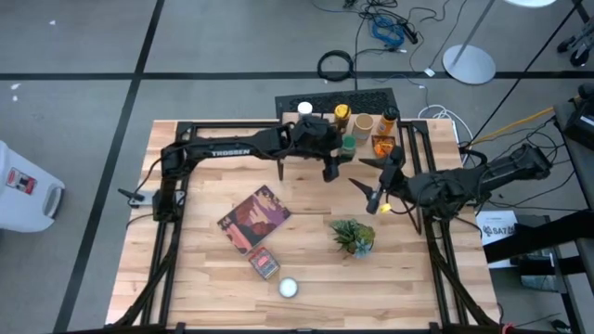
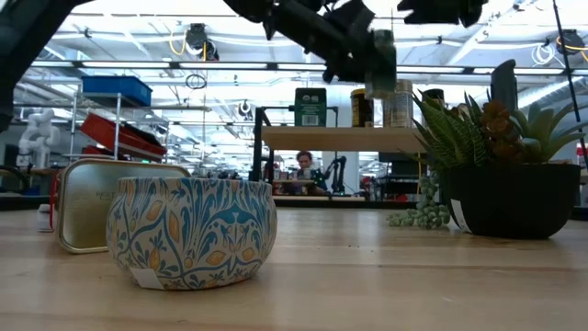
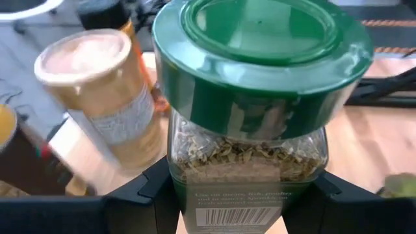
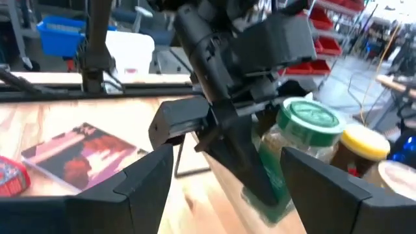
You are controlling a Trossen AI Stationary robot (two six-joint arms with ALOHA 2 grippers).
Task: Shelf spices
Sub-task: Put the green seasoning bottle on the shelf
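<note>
My left gripper [image 1: 345, 148] is at the shelf [image 2: 340, 139] near the table's far edge, shut on a glass herb jar with a green lid [image 3: 260, 58]. The low view shows that jar [image 2: 381, 64] in the air above the shelf board. On the shelf stand a white-topped jar [image 1: 305, 109], a yellow-topped one [image 1: 342, 113], a tan-topped one [image 1: 363, 123], a dark-topped bottle [image 1: 389, 116] and an orange packet [image 1: 382, 144]. My right gripper [image 1: 376, 183] hangs open over the table to the right of the left gripper and points at it. My left gripper [image 3: 244, 201] pinches the green-lidded jar by its glass body [image 3: 247, 162], below the lid, with one finger [image 3: 146, 192] on each side. The jar is lifted clear of the shelf and sits tilted in the hold [image 4: 286, 156].
A maroon book [image 1: 253, 219], a red tin [image 1: 264, 263] and a round patterned tin [image 1: 289, 288] lie on the table's near half. A potted plant [image 1: 354, 236] stands just near of my right gripper. Cables and a black mat lie beyond the far edge.
</note>
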